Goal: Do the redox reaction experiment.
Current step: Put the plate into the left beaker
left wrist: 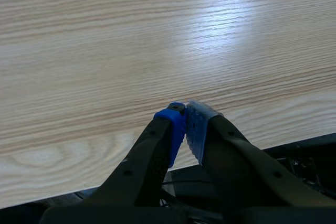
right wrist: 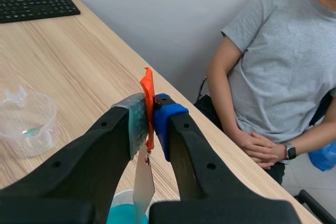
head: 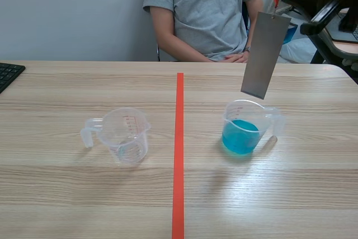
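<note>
My right fingers [right wrist: 176,145] pinch the orange tag on top of the flat grey metal strip [head: 264,54]. The strip hangs just over the clear plastic jug of blue liquid [head: 244,132] on the bench [head: 84,194]. My left fingers [left wrist: 152,150] are squeezed together, holding nothing.

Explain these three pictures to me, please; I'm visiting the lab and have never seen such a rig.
This is a two-armed robot at a wooden table. The wide picture looks out from between the arms; the other two come from a camera on each wrist. The left gripper is shut on nothing, low over bare wood. The right gripper pinches an orange tag, from which a grey metal strip hangs above a measuring cup of blue liquid. A second clear measuring cup, nearly empty, stands across the red tape line. A person sits opposite, hands together.
</note>
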`<state>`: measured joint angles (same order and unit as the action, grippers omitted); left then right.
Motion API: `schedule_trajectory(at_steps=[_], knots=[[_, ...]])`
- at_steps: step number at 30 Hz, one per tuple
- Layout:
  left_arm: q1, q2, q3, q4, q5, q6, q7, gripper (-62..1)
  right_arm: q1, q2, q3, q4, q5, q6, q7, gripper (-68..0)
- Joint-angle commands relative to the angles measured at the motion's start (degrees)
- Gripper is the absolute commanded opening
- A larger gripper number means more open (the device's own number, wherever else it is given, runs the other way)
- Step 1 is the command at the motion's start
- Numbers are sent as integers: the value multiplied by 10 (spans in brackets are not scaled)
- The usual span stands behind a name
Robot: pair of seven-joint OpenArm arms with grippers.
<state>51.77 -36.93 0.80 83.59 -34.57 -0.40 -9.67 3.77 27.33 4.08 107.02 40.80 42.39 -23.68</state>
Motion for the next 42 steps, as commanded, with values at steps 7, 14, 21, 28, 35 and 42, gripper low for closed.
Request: schedule_trajectory(at_steps=[7, 14, 21, 28, 35, 42], knots=[[0, 38, 3, 3, 0, 8, 6, -568, 23, 9, -20, 8, 8, 3, 24, -660], [12, 45, 3, 4, 0, 7, 7, -568, 62, 4, -62, 8, 8, 3, 24, -660], [22, 45, 3, 4, 0, 7, 8, -568, 104, -33, -115, 8, -12, 3, 21, -660], [22, 45, 3, 4, 0, 7, 7, -568, 137, -94, -181, 8, -62, -9, 17, -660], [22, 45, 3, 4, 0, 8, 7, -568, 148, -172, -237, -1, -121, -10, 5, -660], [22, 45, 3, 4, 0, 8, 7, -568, 153, -237, -286, -22, -171, -12, 2, -660]])
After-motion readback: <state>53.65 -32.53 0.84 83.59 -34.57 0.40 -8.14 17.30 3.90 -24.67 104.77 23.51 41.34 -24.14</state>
